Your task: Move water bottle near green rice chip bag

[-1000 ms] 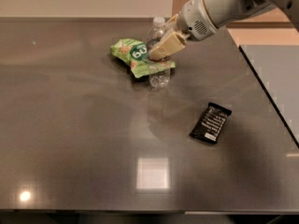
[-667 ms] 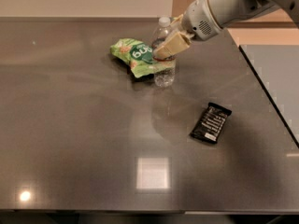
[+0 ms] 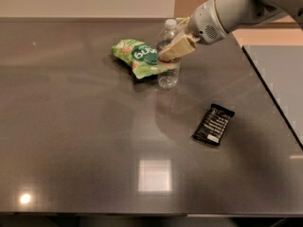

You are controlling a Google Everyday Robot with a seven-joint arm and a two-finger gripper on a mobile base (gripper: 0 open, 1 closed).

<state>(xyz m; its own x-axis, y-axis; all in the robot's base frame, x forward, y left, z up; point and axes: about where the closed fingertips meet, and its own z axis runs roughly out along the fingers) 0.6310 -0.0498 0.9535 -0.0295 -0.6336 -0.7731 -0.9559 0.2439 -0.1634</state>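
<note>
The water bottle (image 3: 168, 70), clear with a white cap, stands upright on the dark table (image 3: 85, 141). Its base is at the right edge of the green rice chip bag (image 3: 137, 56), which lies flat and wrinkled to its left. My gripper (image 3: 173, 45) reaches in from the upper right and is opening around the bottle's upper body. One beige finger (image 3: 177, 48) crosses in front of the bottle and the other is behind it.
A black rectangular bar wrapper (image 3: 213, 124) lies to the lower right of the bottle. The table's right edge (image 3: 272, 93) runs diagonally, with a grey floor area beyond it. A wall stands behind the table's far edge.
The gripper and the bottle have shifted slightly to the right, staying beside the green bag. The bag and the black wrapper have not moved.
</note>
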